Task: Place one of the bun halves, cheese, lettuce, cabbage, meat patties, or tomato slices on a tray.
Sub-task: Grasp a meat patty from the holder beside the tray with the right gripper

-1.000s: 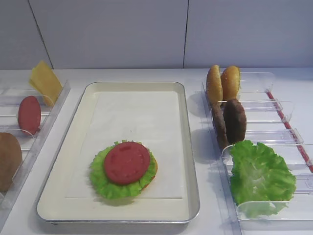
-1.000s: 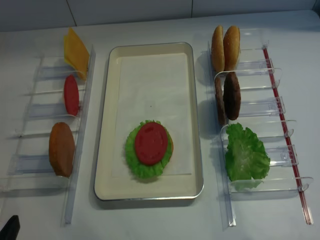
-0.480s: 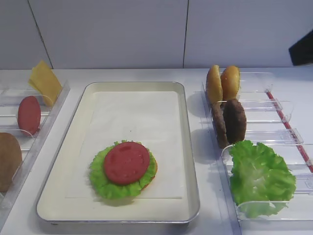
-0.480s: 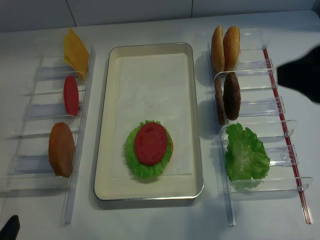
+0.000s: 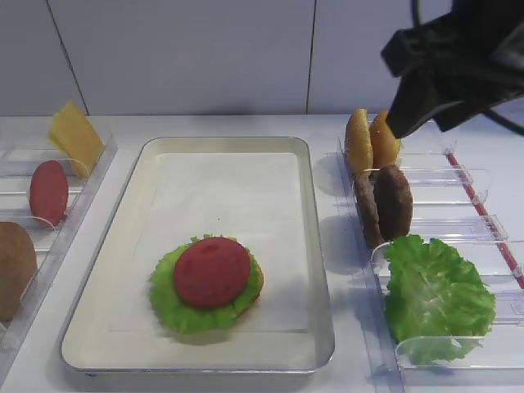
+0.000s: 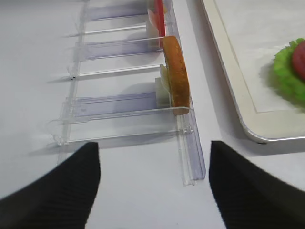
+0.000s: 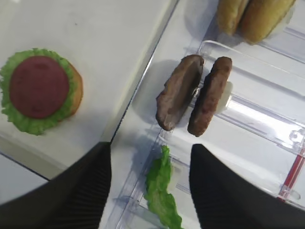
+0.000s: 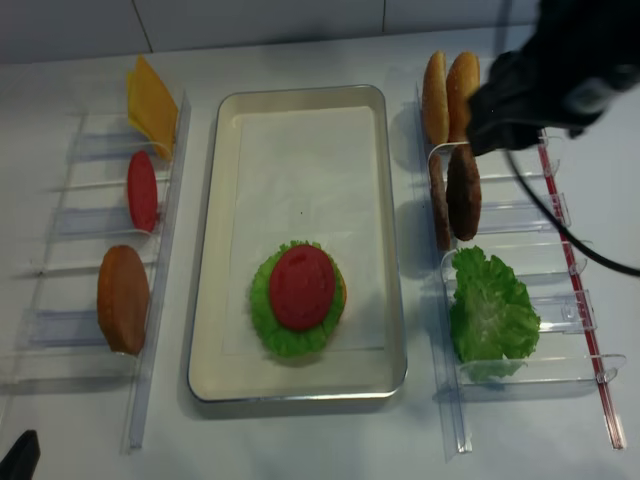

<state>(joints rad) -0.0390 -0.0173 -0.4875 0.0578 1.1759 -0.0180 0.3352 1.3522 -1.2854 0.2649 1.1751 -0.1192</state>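
white table, pale panelled wall

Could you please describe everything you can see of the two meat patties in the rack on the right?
The meat patties are two round, dark-brown discs with a rough, grainy surface. They stand on edge side by side in a clear plastic rack, leaning slightly, between the bun halves and the lettuce. Nothing grips them.

two clear racks stand on a white table, one at each side. a red strip runs along the right rack's outer edge. a grey wall is behind.
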